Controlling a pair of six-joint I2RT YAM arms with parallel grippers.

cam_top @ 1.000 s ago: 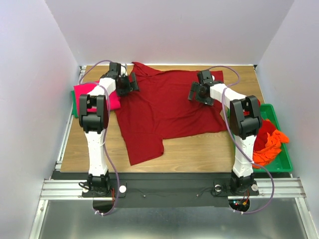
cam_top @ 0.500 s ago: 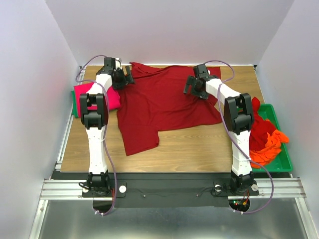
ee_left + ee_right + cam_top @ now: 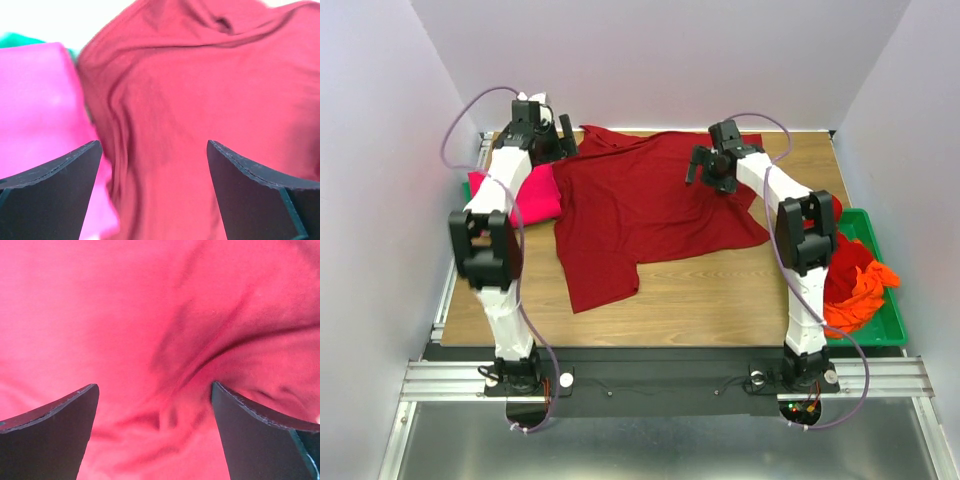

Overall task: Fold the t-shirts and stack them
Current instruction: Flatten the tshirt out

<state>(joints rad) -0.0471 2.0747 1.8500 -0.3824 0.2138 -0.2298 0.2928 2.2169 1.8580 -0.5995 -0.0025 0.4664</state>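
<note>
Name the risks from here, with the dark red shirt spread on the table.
1. The open left pincer hangs over the line where the dark red shirt borders the pink shirt. Closing there may catch both.
2. Under the open right pincer the cloth is creased, so a fold may come out uneven.
</note>
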